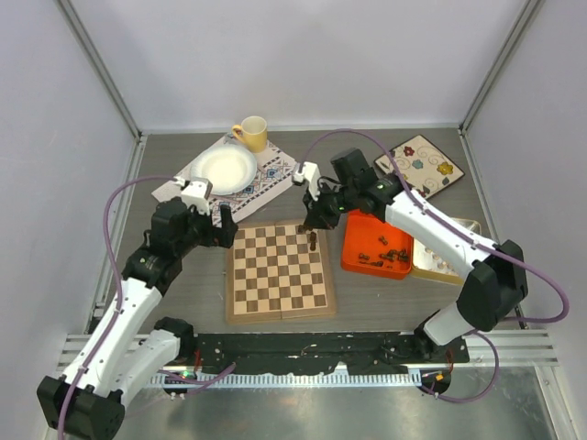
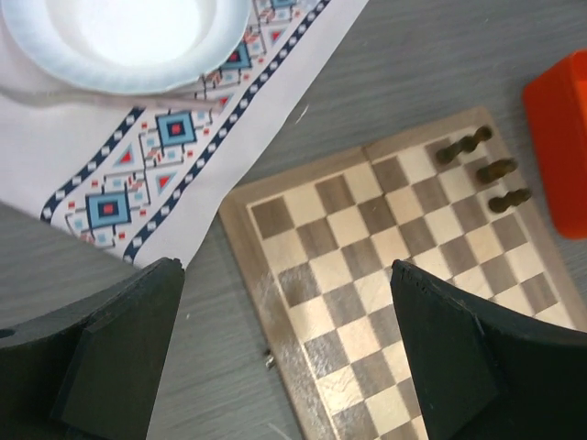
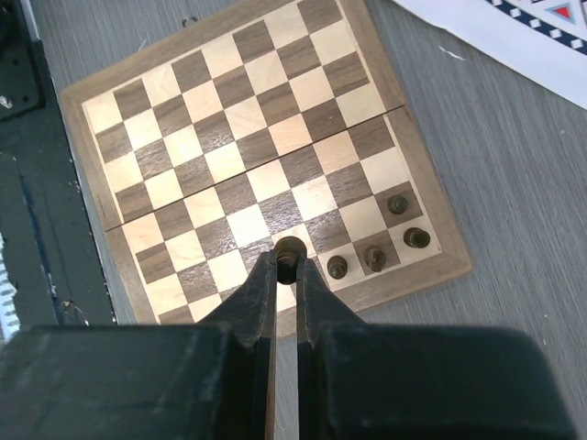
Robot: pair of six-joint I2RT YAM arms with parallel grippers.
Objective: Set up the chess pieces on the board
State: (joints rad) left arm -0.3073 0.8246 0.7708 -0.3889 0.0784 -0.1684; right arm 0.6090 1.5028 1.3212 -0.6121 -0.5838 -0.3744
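Note:
The board (image 1: 275, 275) lies flat between the two arms. Several dark chess pieces (image 3: 374, 258) stand in its far right corner, and three of them (image 2: 495, 170) show in the left wrist view. My right gripper (image 3: 290, 261) is shut on one more dark chess piece (image 3: 292, 247), held well above a square of the edge row beside the standing ones (image 1: 313, 241). My left gripper (image 2: 286, 268) hangs open over the board's (image 2: 367, 275) far left corner, nothing between its fingers (image 2: 119, 348). In the top view it (image 1: 226, 225) is at the board's left edge.
An orange tray (image 1: 359, 252) with loose dark pieces sits right of the board, and a pale tray (image 1: 431, 271) with light pieces lies beyond it. Behind are a patterned cloth (image 1: 275, 170) carrying a white plate (image 1: 223, 170), a yellow cup (image 1: 251, 134) and a floral square plate (image 1: 420, 165).

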